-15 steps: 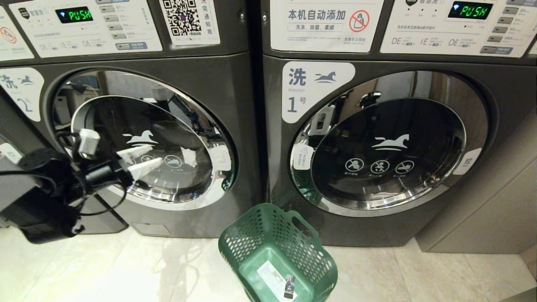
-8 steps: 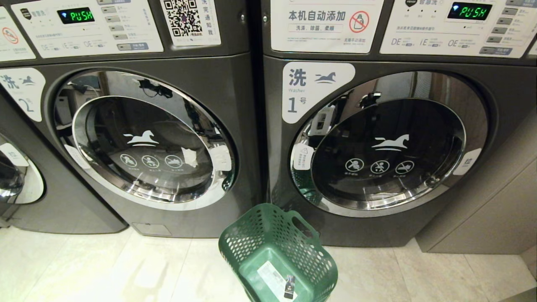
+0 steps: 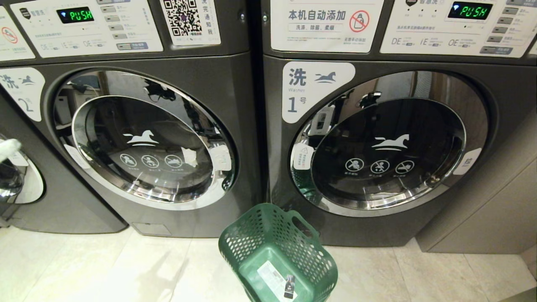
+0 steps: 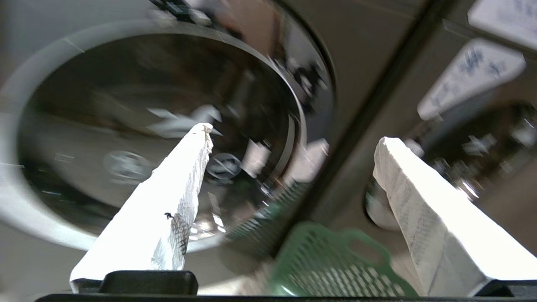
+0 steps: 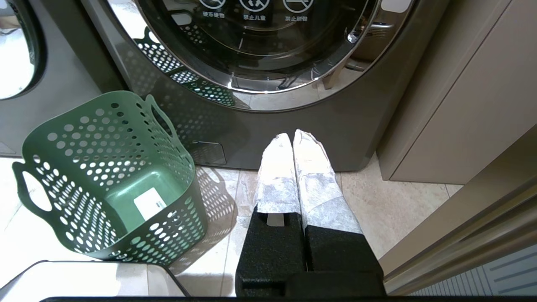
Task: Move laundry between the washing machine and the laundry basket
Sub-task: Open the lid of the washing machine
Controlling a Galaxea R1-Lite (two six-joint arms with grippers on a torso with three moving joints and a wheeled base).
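The washing machine (image 3: 144, 138) marked 2 stands at the left with its round chrome-rimmed door shut. The green laundry basket (image 3: 268, 235) sits on the floor between the two washers, with only a white label and a small dark item on its bottom. The laundry shows in no view. Of my left gripper, only a white fingertip (image 3: 7, 147) shows at the head view's left edge. In the left wrist view the left gripper (image 4: 293, 134) is open and holds nothing. It faces the washing machine's door (image 4: 126, 105), with the basket (image 4: 331, 260) below. My right gripper (image 5: 292, 136) is shut and parked low beside the basket (image 5: 96, 138).
Washer 1 (image 3: 390, 147) stands to the right with its door shut, and part of a third washer (image 3: 16, 184) shows at the far left. A beige cabinet (image 3: 495, 201) closes the right side. Pale tiled floor (image 3: 126, 268) lies in front.
The left arm, which was in front of washer 2's door a second ago, has swung out of the head view to the left. Only a fingertip now shows at that edge.
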